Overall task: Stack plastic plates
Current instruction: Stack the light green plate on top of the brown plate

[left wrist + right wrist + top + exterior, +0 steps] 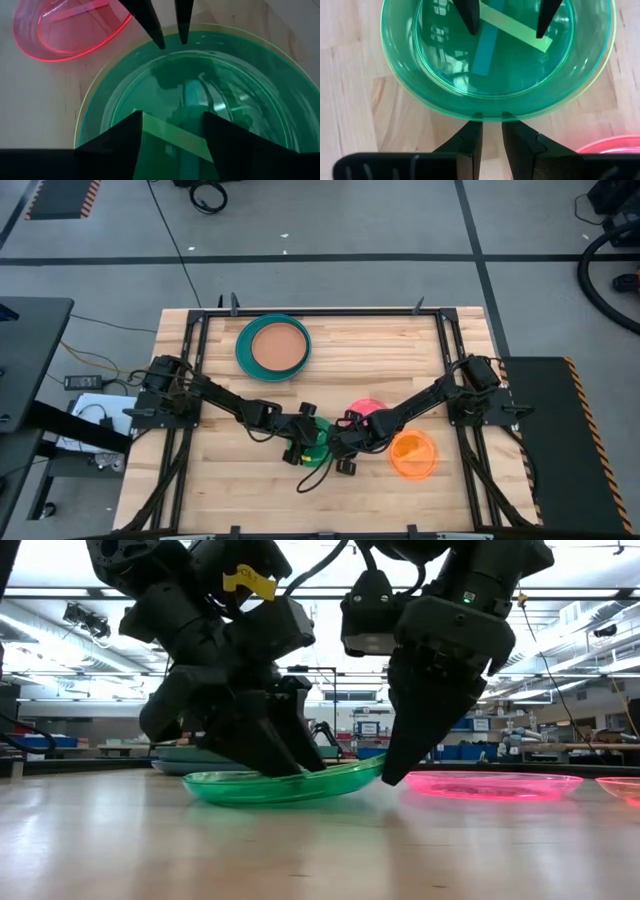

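The green plate (316,442) lies on the wooden table (330,350) with both arms meeting over it. The right gripper (491,131) has its 2 fingers part open, with the tips under the green plate's rim, which the low view shows lifted off the wood on that side. The left gripper (172,131) stands with its fingers spread apart over the plate's inside, reaching down near the middle.

Just beside the green plate sits the pink plate (368,409), flat on the table, and a little farther out on the same side the orange plate (412,454). Well apart from the green plate, toward the table's far edge, the tan-brown plate (279,347) rests inside a teal plate (244,346).

The high view hides most of the green plate under the 2 grippers; the wrist views show it close up, and only the low view shows its tilt.
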Controlling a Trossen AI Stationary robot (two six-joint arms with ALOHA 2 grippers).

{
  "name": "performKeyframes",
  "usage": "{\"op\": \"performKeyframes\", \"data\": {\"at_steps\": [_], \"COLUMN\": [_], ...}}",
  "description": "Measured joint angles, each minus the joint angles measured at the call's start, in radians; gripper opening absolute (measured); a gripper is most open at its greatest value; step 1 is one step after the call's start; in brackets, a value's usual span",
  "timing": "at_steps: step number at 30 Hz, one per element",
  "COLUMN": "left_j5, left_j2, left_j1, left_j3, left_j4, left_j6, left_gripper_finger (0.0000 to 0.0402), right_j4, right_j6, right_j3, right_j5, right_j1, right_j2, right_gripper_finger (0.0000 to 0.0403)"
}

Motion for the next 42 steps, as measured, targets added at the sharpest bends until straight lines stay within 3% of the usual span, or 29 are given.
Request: {"op": "performKeyframes", "data": {"at_steps": [20, 35, 38, 42], "left_j5": [-0.004, -0.003, -0.003, -0.003], "left_j2": [0.000, -0.001, -0.009, -0.063], "left_j1": [0.001, 0.001, -0.002, -0.002], "left_j3": [0.000, 0.000, 0.000, 0.044], "left_j4": [0.001, -0.001, -0.031, -0.201], "left_j6": [-0.002, -0.003, -0.003, -0.009], "left_gripper_finger": [0.0217, 0.0217, 0.0217, 0.0217], "right_j4": [-0.067, -0.052, -0.081, -0.074], "right_j6": [-0.035, -0.027, -0.014, 0.007], "right_j3": [0.002, 0.002, 0.002, 0.003], "right_j5": [-0.058, -0.032, -0.039, -0.065], "right_j1": [-0.012, -0.019, -0.019, -0.019], "right_j2": [-0.018, -0.018, -0.030, -0.035], "right_gripper_finger": [0.0084, 0.0084, 0.0083, 0.0080]}}
